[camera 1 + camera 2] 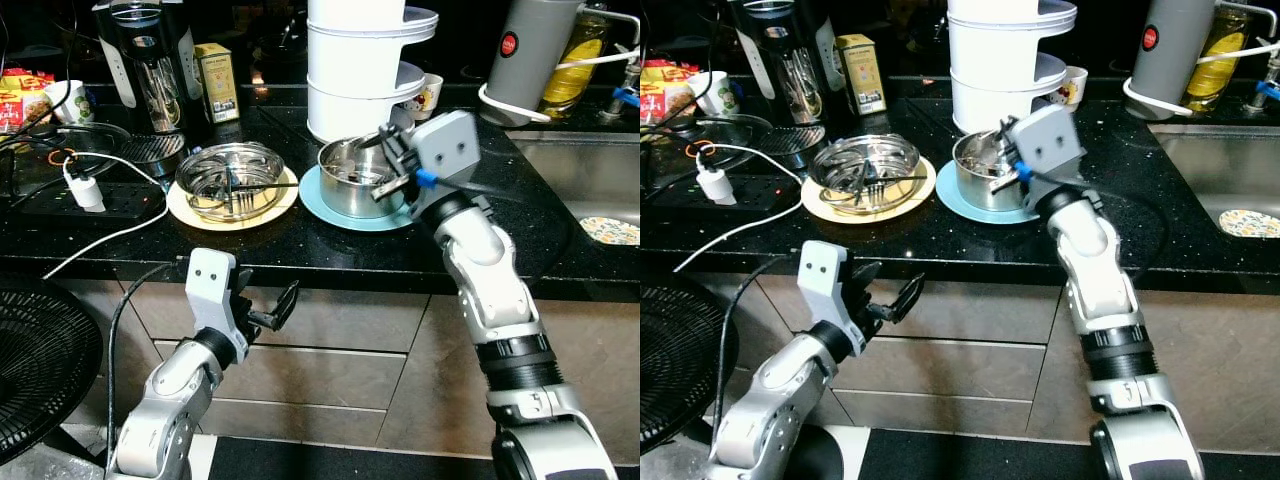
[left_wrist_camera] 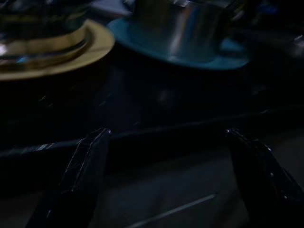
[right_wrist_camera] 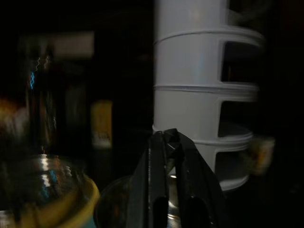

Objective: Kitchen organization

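Right gripper [image 1: 385,165] sits at the rim of the steel pot [image 1: 352,178], its black fingers [image 3: 166,156] pressed together in the right wrist view; whether anything thin is pinched between them, cannot tell. The pot stands on a blue plate [image 1: 330,205] near the front of the black countertop [image 1: 300,250]. Just beside it, toward the robot's left, a steel bowl [image 1: 232,180] rests on a yellow plate [image 1: 190,212] with a fork [image 1: 235,195] lying inside. Directly behind the pot rises a white tiered rack [image 1: 360,60], close enough that the gripper has little room to travel backward. Left gripper [image 1: 268,310] hangs below the counter edge in front of the drawer fronts, fingers [image 2: 78,175] spread wide and empty. Progress, by judgement: early, since both dish stacks remain on the counter with nothing visibly put away. Room for moving: a bare strip of counter runs along the front edge, and open counter lies between the pot and the sink [image 1: 590,180] on the robot's right. The left side is crowded, with a white charger [image 1: 85,190] on a power strip, a loose cable trailing over the counter edge, a coffee maker [image 1: 150,60] and a yellow box [image 1: 217,82]. A grey water filter stands at the back right.
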Available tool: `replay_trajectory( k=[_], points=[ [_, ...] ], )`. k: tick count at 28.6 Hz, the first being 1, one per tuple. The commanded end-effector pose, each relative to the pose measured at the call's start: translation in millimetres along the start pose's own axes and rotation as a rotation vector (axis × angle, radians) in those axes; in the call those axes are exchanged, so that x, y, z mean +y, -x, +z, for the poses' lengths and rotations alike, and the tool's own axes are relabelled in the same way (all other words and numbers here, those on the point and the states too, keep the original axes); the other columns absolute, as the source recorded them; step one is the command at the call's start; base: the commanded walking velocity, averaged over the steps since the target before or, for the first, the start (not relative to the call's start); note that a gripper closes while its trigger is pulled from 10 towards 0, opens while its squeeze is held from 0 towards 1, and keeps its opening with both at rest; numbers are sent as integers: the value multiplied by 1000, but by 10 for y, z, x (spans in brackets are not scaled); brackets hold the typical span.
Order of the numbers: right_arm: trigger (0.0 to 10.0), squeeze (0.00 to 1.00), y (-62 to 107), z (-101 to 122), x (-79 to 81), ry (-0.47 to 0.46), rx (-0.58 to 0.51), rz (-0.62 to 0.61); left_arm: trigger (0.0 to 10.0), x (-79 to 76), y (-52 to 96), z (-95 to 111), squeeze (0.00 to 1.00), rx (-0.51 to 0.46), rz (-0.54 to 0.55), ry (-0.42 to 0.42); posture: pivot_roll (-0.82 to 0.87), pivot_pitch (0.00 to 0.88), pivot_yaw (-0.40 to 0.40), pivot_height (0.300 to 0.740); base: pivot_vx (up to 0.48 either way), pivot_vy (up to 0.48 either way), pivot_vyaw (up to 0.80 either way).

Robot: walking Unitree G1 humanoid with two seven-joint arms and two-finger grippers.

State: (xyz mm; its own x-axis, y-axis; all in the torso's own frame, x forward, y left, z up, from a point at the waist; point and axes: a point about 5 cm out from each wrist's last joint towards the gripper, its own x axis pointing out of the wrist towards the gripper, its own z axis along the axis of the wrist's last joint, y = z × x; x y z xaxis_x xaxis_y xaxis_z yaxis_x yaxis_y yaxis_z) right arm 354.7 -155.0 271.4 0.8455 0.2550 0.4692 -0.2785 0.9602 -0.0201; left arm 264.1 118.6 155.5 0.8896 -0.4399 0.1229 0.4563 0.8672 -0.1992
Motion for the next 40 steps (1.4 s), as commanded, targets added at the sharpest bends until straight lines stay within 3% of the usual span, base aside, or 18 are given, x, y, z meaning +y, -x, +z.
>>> replay_trajectory(
  k=[1, 2, 3, 4, 5, 14, 32, 40],
  points=[
    [706, 0, -47, 158, -85, -153, -71, -39, 10000, -94, -26, 73, 0, -24, -66, 31, 9, 0, 4, 740, 0, 0, 0],
    [1922, 0, -55, 185, -138, -204, -87, -60, 10000, -142, -33, 95, 0, -31, -100, 45, 9, 0, 3, 740, 0, 0, 0],
    [4000, 0, -59, 206, -172, -234, -97, -73, 10000, -189, -36, 112, 0, -34, -132, 53, 9, 0, 3, 740, 0, 0, 0],
    [4000, 0, -62, 217, -192, -252, -103, -80, 10000, -218, -37, 122, 0, -35, -153, 58, 8, 0, 2, 740, 0, 0, 0],
    [10000, 0, -58, 231, -222, -269, -109, -92, 10000, -261, -43, 137, 0, -34, -175, 47, 8, 0, 4, 740, 0, 0, 0],
    [10000, 0, -76, 357, -208, -404, -162, -46, 10000, -178, -76, 227, 0, -59, -118, 37, 10, 0, 6, 740, 0, 0, 0],
    [10000, 0, -58, 369, -356, -484, -161, -73, 10000, -188, -95, 274, 0, -63, -120, 36, 8, 0, 6, 740, 0, 0, 0],
    [10000, 0, -49, 278, -402, -485, -131, -117, 10000, -179, -102, 296, 0, -65, -125, 26, 11, 0, 4, 740, 0, -368, 0]
  ],
)
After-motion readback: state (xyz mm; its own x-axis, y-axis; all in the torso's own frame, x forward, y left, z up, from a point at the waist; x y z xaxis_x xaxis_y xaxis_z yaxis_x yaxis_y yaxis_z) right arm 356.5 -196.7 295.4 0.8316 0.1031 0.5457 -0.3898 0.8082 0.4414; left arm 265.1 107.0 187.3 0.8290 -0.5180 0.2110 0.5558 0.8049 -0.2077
